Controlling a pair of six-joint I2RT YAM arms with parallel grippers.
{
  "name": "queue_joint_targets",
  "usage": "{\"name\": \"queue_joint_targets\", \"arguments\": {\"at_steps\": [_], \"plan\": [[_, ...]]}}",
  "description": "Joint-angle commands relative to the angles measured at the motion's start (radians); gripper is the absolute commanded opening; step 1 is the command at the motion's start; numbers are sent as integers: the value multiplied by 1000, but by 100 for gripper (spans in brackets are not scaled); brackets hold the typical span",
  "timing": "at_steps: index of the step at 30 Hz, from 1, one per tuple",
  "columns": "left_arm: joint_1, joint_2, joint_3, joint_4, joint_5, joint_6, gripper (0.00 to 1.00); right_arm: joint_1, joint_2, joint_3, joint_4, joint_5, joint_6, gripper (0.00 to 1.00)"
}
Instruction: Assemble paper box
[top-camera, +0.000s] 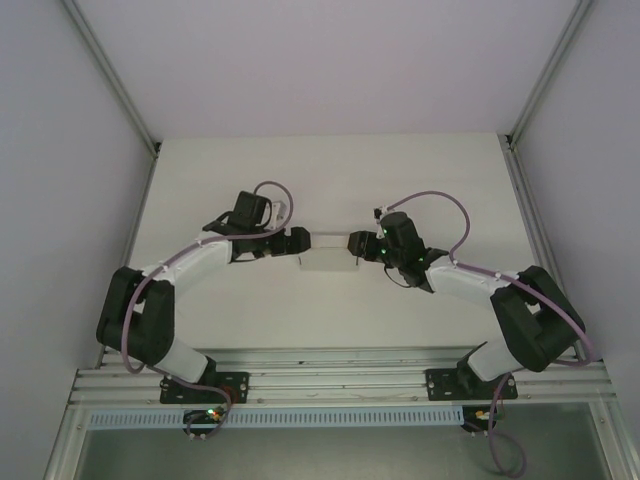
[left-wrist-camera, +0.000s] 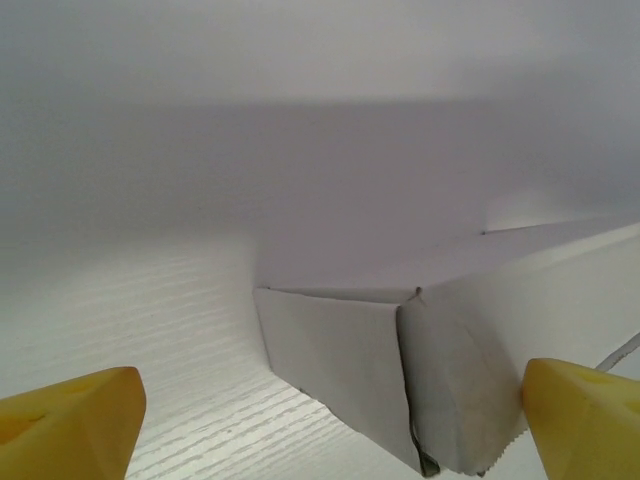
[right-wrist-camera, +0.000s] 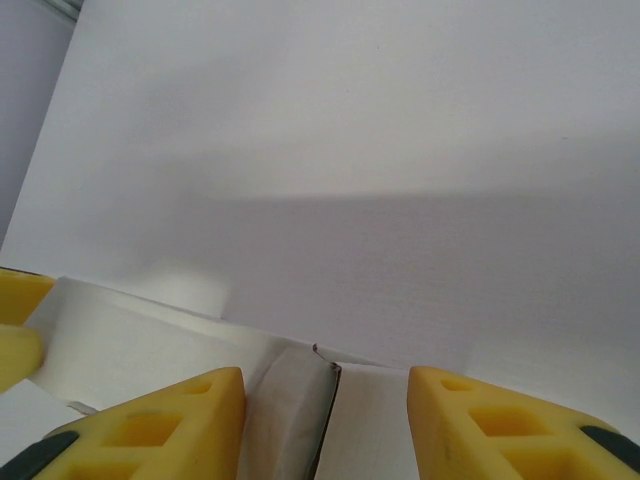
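Observation:
The paper box (top-camera: 325, 260) is a small white cardboard box at mid-table, between my two grippers. My left gripper (top-camera: 305, 242) stands at its left end. In the left wrist view that gripper (left-wrist-camera: 330, 430) is open wide, its yellow fingertips (left-wrist-camera: 70, 425) on either side of the box's end (left-wrist-camera: 340, 360), which rests on the table with a loose flap edge at its corner. My right gripper (top-camera: 352, 245) is at the right end. In the right wrist view it (right-wrist-camera: 325, 420) straddles the box's corner (right-wrist-camera: 290, 410), and both yellow pads meet the cardboard. The left gripper's fingertips (right-wrist-camera: 15, 300) peek in there.
The white table (top-camera: 330, 180) stretches back to grey walls with metal posts (top-camera: 110, 75) on both sides. An aluminium rail (top-camera: 330, 385) carrying the arm bases runs along the near edge. Cables loop over both wrists.

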Motion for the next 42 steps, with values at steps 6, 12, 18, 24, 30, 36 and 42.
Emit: {"name": "queue_joint_targets", "arguments": {"at_steps": [6,12,18,24,30,36,42], "plan": [[64,27,-184,295,181,-90,49,-26,74,-94,-100,-5,-29,37],[66,34,-233,358,196,-105,11,-48,114,-139,36,-66,-72,22],[71,55,-242,379,216,-125,0,-48,159,-188,212,-98,-161,11],[72,47,-222,343,202,-116,0,-48,156,-189,231,-132,-181,7],[71,39,-117,234,191,-76,18,-46,91,-80,13,-105,-164,14],[72,38,36,132,154,-29,73,-48,48,106,-232,-70,-135,41],[71,20,188,-1,65,48,100,-48,40,273,-364,-87,-198,67]]}}
